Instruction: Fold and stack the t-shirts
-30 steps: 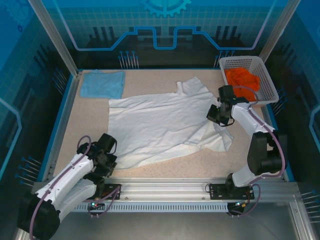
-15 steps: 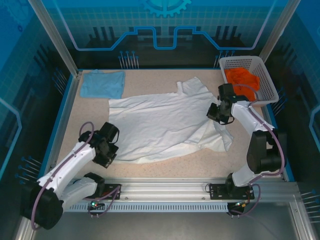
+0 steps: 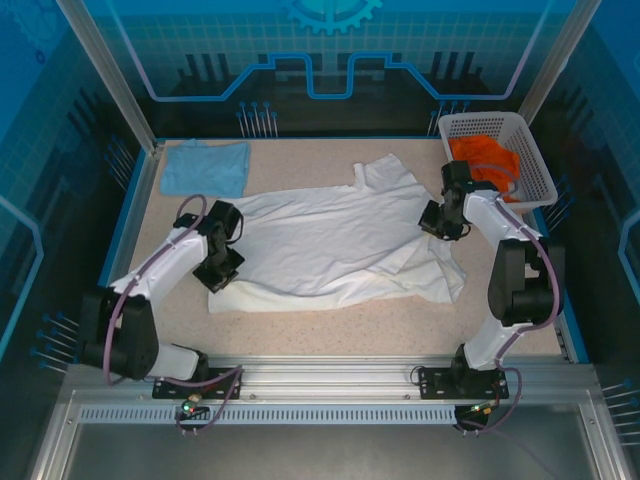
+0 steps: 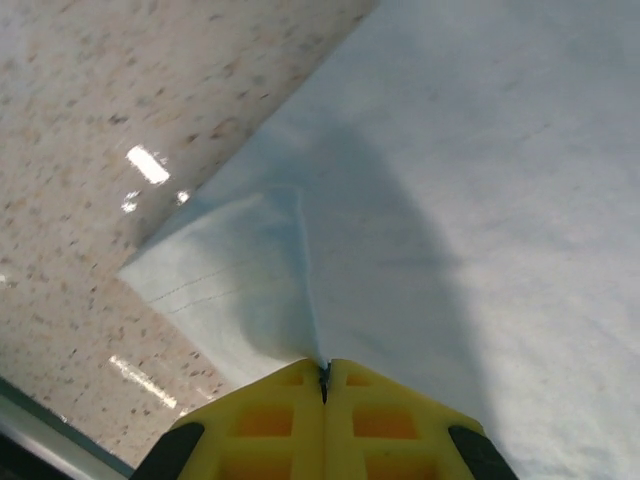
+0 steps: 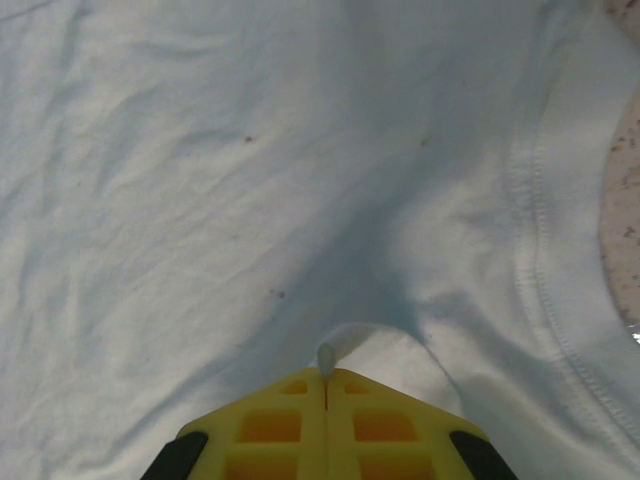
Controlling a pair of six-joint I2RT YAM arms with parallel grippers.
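Over the last second the left gripper [image 3: 222, 272] has swung from the near edge of the counter [image 3: 330, 325] up toward the middle, dragging the near-left corner of the white t-shirt [image 3: 320, 240] with it, so the shirt's near hem now lies farther from the arm bases. The right gripper [image 3: 437, 225] has shifted only slightly toward the basket [image 3: 540, 170], which holds an orange cloth [image 3: 485, 155].

Both of the 2 grippers are clamped on the white t-shirt: the left wrist view shows yellow fingers [image 4: 280, 400] pinching a raised fold, and the right wrist view shows the same [image 5: 280, 410]. The shirt lies spread and creased across the counter's centre. The light blue cloth [image 3: 205, 168] lies flat in the far-left corner, apart from it.
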